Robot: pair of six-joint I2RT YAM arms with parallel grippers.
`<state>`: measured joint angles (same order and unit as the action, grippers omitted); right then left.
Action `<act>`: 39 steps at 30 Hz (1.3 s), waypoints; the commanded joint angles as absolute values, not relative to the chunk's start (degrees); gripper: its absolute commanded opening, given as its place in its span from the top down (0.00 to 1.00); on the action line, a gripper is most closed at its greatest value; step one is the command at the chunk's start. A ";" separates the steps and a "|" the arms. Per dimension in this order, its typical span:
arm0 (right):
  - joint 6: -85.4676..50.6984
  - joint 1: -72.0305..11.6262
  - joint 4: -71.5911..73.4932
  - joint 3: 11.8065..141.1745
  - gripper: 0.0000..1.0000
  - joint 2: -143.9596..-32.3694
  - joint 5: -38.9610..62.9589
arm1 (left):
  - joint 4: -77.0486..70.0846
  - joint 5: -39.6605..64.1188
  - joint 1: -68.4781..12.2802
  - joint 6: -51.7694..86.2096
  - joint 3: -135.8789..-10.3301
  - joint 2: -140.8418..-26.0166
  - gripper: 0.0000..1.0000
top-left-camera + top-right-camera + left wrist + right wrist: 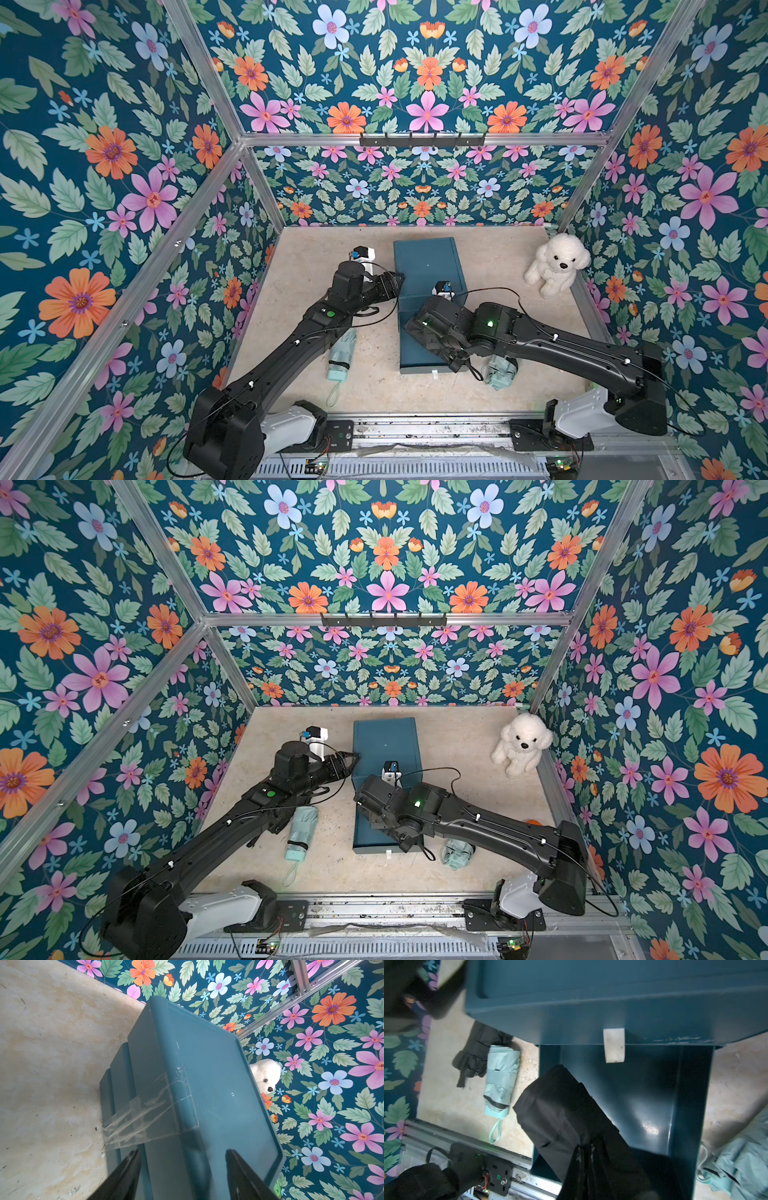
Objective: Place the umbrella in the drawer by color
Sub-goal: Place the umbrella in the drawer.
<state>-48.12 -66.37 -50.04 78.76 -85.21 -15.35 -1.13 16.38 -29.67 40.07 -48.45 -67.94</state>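
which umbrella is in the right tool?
The black umbrella, clamped in the right tool over the open drawer. The folded mint umbrella and the crumpled mint umbrella lie on the table, either side of the drawer unit, ungripped.

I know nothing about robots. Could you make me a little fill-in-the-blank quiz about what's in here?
1. The right fingers hold a ____ umbrella at the open drawer.
2. The left fingers are ____, not shut, at the cabinet.
3. ____ mint umbrellas lie on the table.
4. The plush dog is ____.
Missing: black; open; two; white.
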 commanded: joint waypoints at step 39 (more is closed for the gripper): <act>-65.65 -60.38 -24.76 67.85 1.00 -90.98 -12.77 | -3.01 19.34 -29.62 39.88 -45.76 -68.47 0.32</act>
